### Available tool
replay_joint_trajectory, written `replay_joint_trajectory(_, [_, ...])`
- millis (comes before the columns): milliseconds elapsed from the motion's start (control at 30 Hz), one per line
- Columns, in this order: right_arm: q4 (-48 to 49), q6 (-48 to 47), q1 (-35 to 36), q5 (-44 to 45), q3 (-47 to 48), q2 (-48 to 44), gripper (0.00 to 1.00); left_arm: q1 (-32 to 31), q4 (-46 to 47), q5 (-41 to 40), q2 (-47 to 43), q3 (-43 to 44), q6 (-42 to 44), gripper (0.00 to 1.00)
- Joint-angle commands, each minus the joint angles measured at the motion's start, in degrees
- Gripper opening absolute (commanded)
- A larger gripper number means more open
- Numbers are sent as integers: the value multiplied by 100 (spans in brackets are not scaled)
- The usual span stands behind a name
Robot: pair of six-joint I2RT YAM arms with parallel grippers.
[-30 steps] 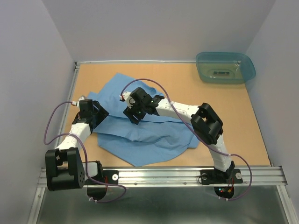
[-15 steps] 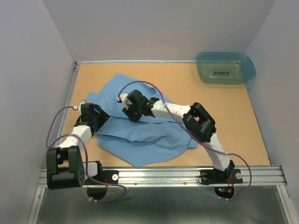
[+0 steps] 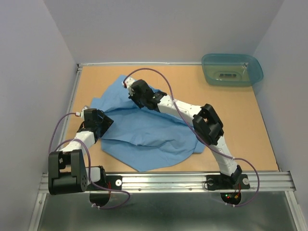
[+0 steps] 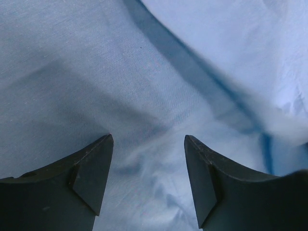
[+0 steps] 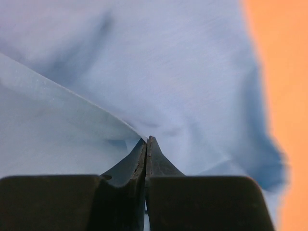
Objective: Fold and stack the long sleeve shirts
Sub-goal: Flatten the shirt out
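Top view: from high above and behind the arm bases, tilted down over the whole table (image 3: 250, 120), bases at six o'clock and tub (image 3: 209, 67) near one o'clock. Wrist views: very close, aimed along the fingers, past the left gripper (image 4: 149, 139) onto shirt (image 4: 144, 72) filling the frame, past the right gripper (image 5: 146, 139) onto shirt with bare table at three o'clock. Shared by all three: the shirt at mid-table, seen whole only from above.
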Motion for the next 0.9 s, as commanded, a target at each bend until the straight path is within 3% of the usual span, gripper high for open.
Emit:
replay_joint_trajectory(0, [449,-632,-665,1719,1172,-476,1,-19,-14,130,62,-141,-50,72])
replay_joint_trajectory(200, [702,-1248,-1482,2812,2446,-204,1,-19,-31,174,-43,-159,-33,72])
replay_joint_trajectory(400, [932,-988,-2027,3129,2300,-159,5,-19,-145,148,-218,-106,11,72])
replay_joint_trajectory(467, [932,-898,-2073,3139,2106,-203,20,-28,-215,131,-280,-71,37,72])
replay_joint_trajectory(500, [923,-915,-2073,2974,2010,-229,38,-19,-251,130,-341,-36,81,72])
replay_joint_trajectory(600, [923,-627,-2073,2683,1465,-562,70,-19,-409,104,-482,210,204,74])
replay_joint_trajectory(700, [888,-232,-2073,2411,850,-1098,83,-28,-636,60,-570,657,485,78])
replay_joint_trajectory(867, [511,815,-2073,1497,-520,-2240,87,-185,-673,52,-351,1598,1099,81])
